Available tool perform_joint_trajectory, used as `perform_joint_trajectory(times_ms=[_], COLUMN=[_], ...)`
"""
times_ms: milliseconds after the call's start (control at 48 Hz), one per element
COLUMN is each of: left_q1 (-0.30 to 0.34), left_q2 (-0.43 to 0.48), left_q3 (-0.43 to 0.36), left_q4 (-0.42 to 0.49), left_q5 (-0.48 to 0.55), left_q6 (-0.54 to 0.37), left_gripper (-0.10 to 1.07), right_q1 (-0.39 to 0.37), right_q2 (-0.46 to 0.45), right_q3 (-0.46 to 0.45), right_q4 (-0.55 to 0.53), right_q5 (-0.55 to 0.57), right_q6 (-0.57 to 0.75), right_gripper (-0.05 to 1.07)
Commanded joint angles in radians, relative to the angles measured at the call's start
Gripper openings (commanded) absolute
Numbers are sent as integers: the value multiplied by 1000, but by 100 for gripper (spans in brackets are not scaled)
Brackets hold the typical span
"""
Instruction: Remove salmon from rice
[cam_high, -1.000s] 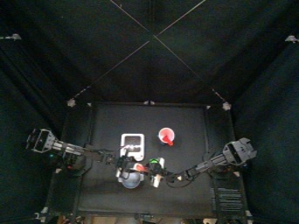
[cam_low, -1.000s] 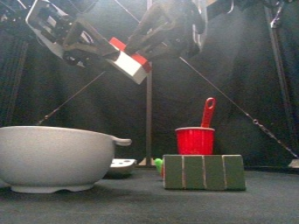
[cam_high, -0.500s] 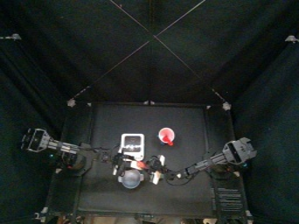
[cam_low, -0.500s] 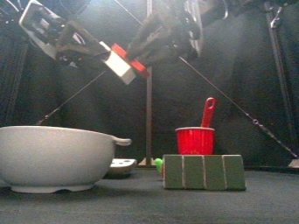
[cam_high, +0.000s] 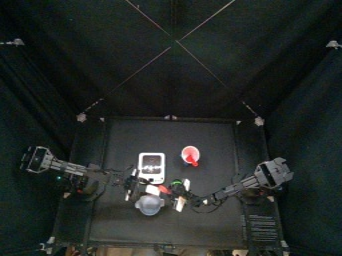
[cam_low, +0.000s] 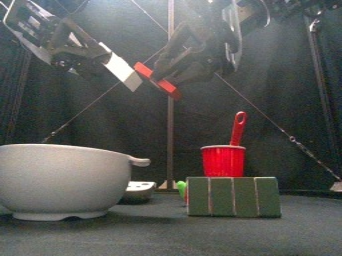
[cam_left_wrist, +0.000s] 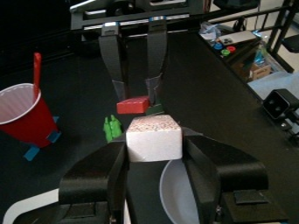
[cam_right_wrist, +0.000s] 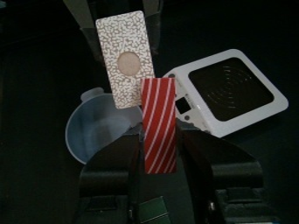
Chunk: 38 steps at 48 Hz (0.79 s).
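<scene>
My left gripper (cam_left_wrist: 156, 150) is shut on the white rice block (cam_left_wrist: 156, 137). My right gripper (cam_right_wrist: 156, 147) is shut on the red striped salmon slice (cam_right_wrist: 156, 122). In the front view the rice (cam_low: 122, 72) and the salmon (cam_low: 159, 80) hang side by side in the air with a small gap between them, above the white bowl (cam_low: 60, 180). In the left wrist view the salmon (cam_left_wrist: 132, 105) sits between the other arm's jaws just beyond the rice. In the top view both grippers meet over the bowl (cam_high: 150, 204) near the table's front.
A red cup (cam_low: 223, 160) with a red spoon (cam_low: 238, 127) stands at mid-table. A green ridged block (cam_low: 234, 196) lies at the front. A white square device (cam_high: 151, 164) lies behind the bowl. A small green item (cam_left_wrist: 114, 131) lies near the cup.
The salmon lay on the rice block a second ago. The left gripper has drawn the rice leftward and the right gripper has held the salmon almost still, so the two are now apart.
</scene>
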Motion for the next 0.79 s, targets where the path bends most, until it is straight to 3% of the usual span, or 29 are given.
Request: perform_joint_trajectory(times_ms=[0,771], left_q1=[3,8], left_q2=[-8,-6], left_q3=[-12,-11], left_q4=[2,5], left_q5=[-6,-6], left_q6=[-2,-2], left_gripper=[46,46], right_q1=[2,8], right_q2=[-31,-31], right_q3=[-11,-9], right_q4=[-3,26], right_q5=[6,6], right_q6=[2,2], right_gripper=[48,48])
